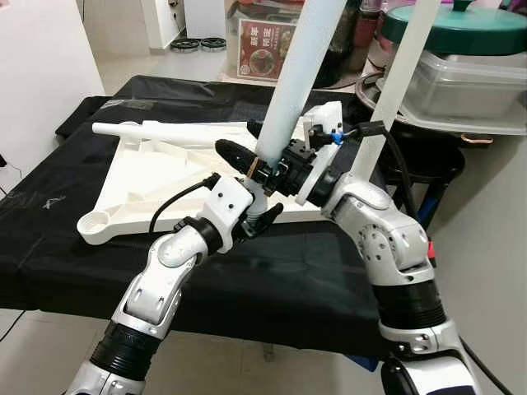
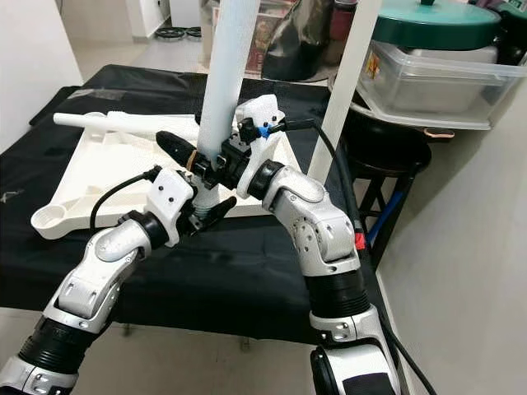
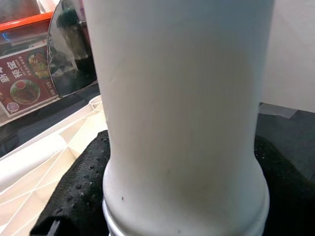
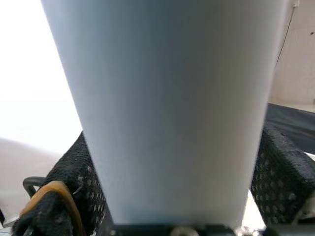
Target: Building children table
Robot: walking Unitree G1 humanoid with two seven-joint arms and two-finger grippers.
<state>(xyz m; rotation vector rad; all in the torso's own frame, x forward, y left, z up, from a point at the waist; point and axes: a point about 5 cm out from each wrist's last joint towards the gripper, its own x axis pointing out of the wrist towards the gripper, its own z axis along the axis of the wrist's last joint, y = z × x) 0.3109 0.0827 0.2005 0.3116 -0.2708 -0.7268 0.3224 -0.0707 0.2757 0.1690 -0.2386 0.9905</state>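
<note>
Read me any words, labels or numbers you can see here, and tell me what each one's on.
Red poster behind the table: white characters beside a food photo, too small and blurred to read.
Table leg, tabletop, grippers, tubs: no text to be seen.

White leg, black pads

My dotted black fingers clasp a pale white table leg; the white tabletop lies on a black cloth; a teal lid beyond.

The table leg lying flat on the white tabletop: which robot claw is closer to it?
Right. The right claw grips the upright leg just beside the near end of the lying leg. The left claw holds that upright leg lower down, nearer the robot.
</note>
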